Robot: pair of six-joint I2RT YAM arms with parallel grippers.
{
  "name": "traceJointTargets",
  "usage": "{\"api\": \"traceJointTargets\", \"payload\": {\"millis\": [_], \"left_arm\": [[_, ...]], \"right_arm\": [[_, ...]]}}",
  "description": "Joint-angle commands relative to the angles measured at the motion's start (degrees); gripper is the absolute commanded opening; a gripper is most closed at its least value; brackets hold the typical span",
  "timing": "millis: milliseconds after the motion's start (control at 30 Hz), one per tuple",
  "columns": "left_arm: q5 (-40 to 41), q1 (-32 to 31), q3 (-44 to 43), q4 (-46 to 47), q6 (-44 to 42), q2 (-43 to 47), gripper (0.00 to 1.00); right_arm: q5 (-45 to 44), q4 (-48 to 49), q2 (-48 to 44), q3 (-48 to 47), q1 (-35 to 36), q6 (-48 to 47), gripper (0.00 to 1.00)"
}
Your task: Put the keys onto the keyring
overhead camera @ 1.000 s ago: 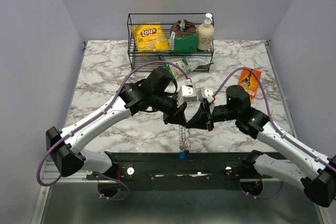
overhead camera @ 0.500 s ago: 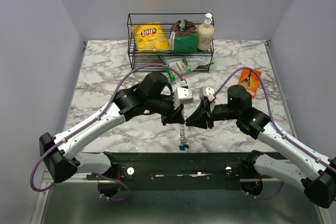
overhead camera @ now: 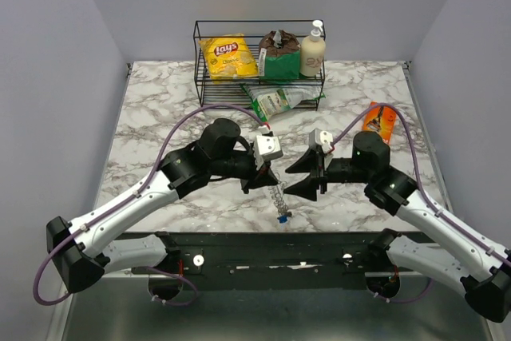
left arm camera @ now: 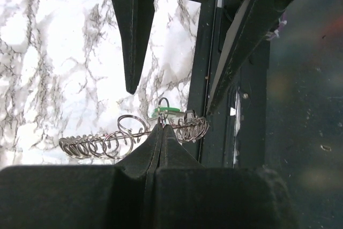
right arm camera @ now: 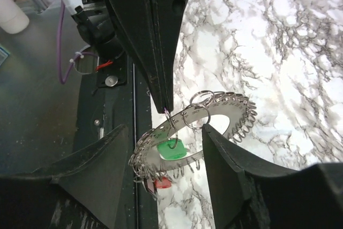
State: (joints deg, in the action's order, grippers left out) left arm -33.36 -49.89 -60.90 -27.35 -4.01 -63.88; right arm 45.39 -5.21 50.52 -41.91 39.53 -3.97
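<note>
The right gripper (overhead camera: 289,181) has let go and drawn back, jaws spread; the left gripper (left arm camera: 162,128) alone pinches the keyring (right arm camera: 236,103), keys (right arm camera: 171,149) apparently threaded.

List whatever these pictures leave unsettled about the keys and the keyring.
1. Blue key: top view, too small to tell whether it is threaded on the keyring; neither wrist view shows it.
2. Red key: right wrist view, mostly hidden behind the keyring's coils.
3. Green key: left wrist view, partly covered by coils and the tips of the left pincer.
</note>
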Motion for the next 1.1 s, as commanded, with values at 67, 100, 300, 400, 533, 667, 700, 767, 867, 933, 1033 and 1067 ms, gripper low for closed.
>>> {"api": "traceJointTargets", "payload": {"millis": [67,100,300,400,533,667,700,767,867,933,1033,1067], "left_arm": [[3.30,0.58,3.86,10.99,2.25,5.42,0.00],[3.57,0.58,4.56,11.96,2.43,6.04,0.00],[5.24,0.76,11.67,22.77,3.83,12.19,0.00],[6.55,0.76,15.98,29.35,3.75,15.79,0.00],[8.92,0.76,21.69,36.22,6.29,19.75,0.00],[11.04,0.76,25.74,44.47,8.40,23.00,0.00],[11.30,0.76,26.53,45.71,8.67,23.44,0.00],[12.27,0.76,28.29,48.87,9.72,23.88,0.00],[12.62,0.76,29.96,52.65,10.60,23.80,0.00],[12.71,0.76,31.10,54.50,10.86,23.71,0.00],[13.06,0.76,32.51,58.11,11.22,23.27,0.00],[13.06,0.76,32.69,59.59,11.22,23.10,0.00]], "right_arm": [[-5.92,2.66,-4.11,0.86,-0.07,1.77,0.67],[-7.49,2.84,-4.64,1.04,0.02,2.12,0.67],[-11.11,4.51,-7.02,0.78,-0.07,3.79,0.71],[-9.45,4.51,-5.71,-0.89,-0.07,6.16,0.71],[-5.84,4.51,-3.42,-2.82,-0.07,7.74,0.71],[-2.41,4.68,-1.66,-4.67,-0.07,8.62,0.71],[-1.36,4.69,-1.57,-5.28,-0.07,8.71,0.71],[-0.65,4.69,-1.39,-5.55,-0.07,9.15,0.71],[0.23,4.69,-0.87,-6.69,-0.07,9.77,0.71],[1.19,4.69,-0.43,-7.48,-0.07,10.12,0.71],[1.72,4.69,0.63,-8.01,-0.07,10.64,0.69],[1.90,4.69,0.98,-8.45,-0.07,10.73,0.68]]}}
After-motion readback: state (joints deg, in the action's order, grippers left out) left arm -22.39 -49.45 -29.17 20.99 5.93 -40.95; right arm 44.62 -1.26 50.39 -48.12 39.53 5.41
